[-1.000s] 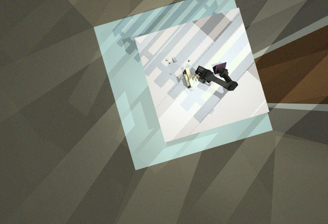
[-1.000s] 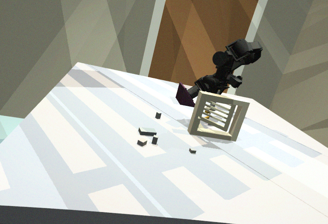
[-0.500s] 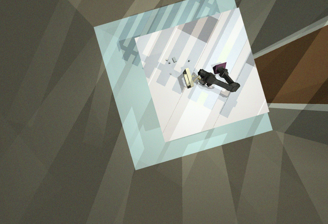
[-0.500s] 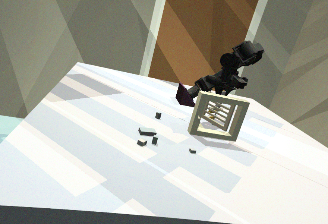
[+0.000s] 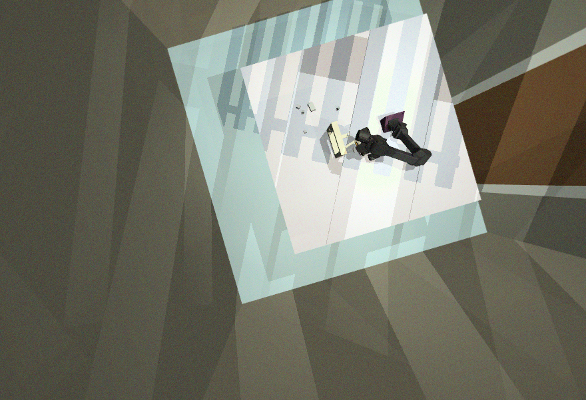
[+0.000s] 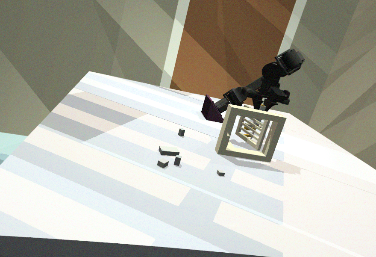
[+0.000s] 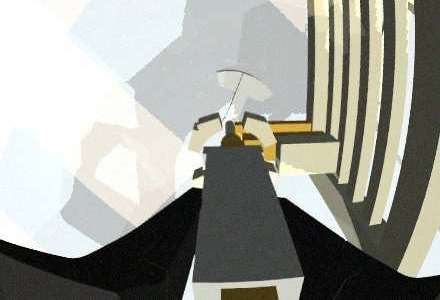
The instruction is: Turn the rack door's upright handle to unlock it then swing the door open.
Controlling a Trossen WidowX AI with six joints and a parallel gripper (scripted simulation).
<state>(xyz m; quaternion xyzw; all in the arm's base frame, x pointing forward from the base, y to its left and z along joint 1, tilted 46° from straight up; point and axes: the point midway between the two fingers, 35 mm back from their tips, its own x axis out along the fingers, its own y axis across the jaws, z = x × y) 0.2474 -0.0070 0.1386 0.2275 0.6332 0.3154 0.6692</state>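
The gripper (image 5: pixel 355 144) (image 6: pixel 262 107) (image 7: pixel 236 205), clamped on the rigid-looking upright handle (image 7: pixel 230 127), should retain this mid-grip against hinge drag and slip.

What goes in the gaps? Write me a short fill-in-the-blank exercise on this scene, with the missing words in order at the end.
1. The gripper is shut on the upright ____.
2. The slatted door is not closed in its frame but partly ____.
3. The small grey pieces on the table number ____.

Missing words: handle; open; five.
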